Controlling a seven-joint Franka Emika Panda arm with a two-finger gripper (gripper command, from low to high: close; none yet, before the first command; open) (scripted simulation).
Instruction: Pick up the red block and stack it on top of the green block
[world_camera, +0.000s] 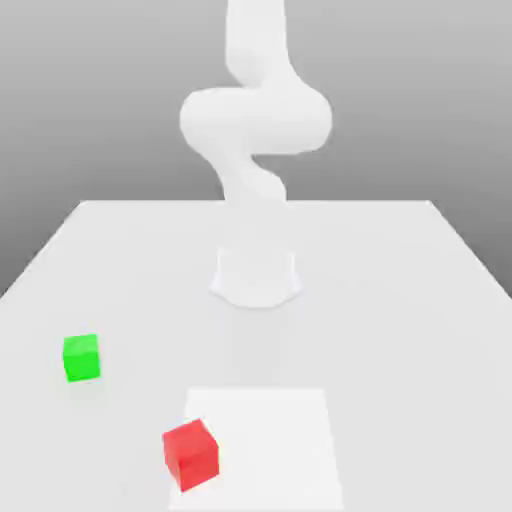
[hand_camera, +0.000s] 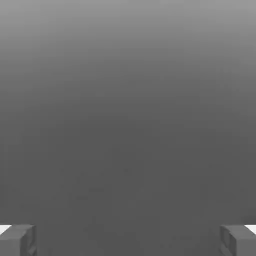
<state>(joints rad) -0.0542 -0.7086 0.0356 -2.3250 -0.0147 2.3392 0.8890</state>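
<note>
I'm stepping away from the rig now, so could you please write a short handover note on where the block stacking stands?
Gripper: open, jaws wide apart, nothing between them in the hand view.

Red block: sitting on the table, near the front edge in the exterior view, at the corner of a brighter white patch.

Green block: also on the table, apart from the red block, further back and toward the exterior view's left.

Done: nothing yet; neither block is held or stacked.

Left: grasp the red block, lift it, carry it over the green block, set it on top, release.
</note>
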